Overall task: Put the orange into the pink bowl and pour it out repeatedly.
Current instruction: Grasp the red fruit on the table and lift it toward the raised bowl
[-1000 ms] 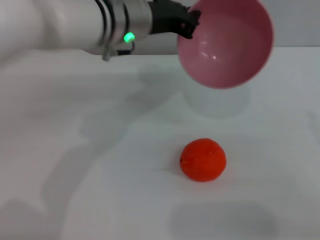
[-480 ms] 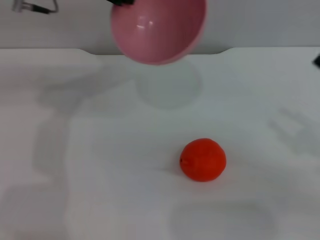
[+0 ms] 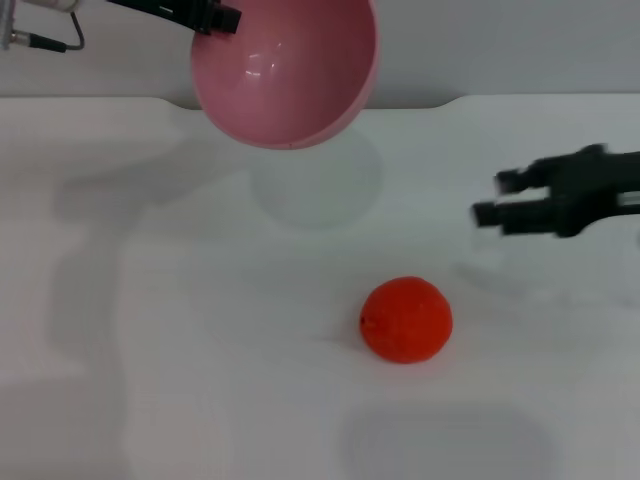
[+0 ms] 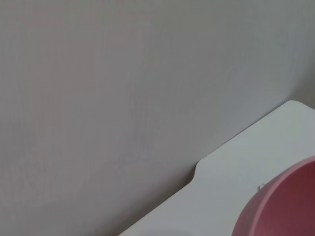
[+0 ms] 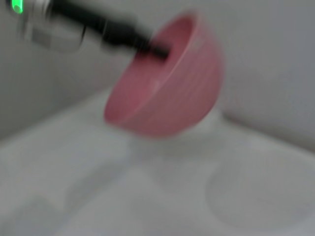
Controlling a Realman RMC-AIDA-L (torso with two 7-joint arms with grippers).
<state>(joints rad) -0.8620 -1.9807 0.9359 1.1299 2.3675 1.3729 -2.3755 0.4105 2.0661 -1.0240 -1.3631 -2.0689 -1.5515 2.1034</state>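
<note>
Jaws: left gripper (image 3: pixel 222 17) pinches pink bowl (image 3: pixel 290 75) rim, bowl tilted aloft; right gripper (image 3: pixel 497 198) spread, beside and above orange (image 3: pixel 406 319) | orange rests on table (image 3: pixel 200 380) | handling: firm, round, rolls readily; grasp across its widest part.

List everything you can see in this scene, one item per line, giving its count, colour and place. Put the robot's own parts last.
orange: one, red-orange, resting on the table, near the middle.
bowl: one, pink, held in the air over the far side of the table, tilted, empty.
table: one, white, under everything.
wall: one, grey, behind the table.
left end effector: one, black, gripping the bowl's rim.
right end effector: one, black, open, above the table beyond the orange to its right.
</note>
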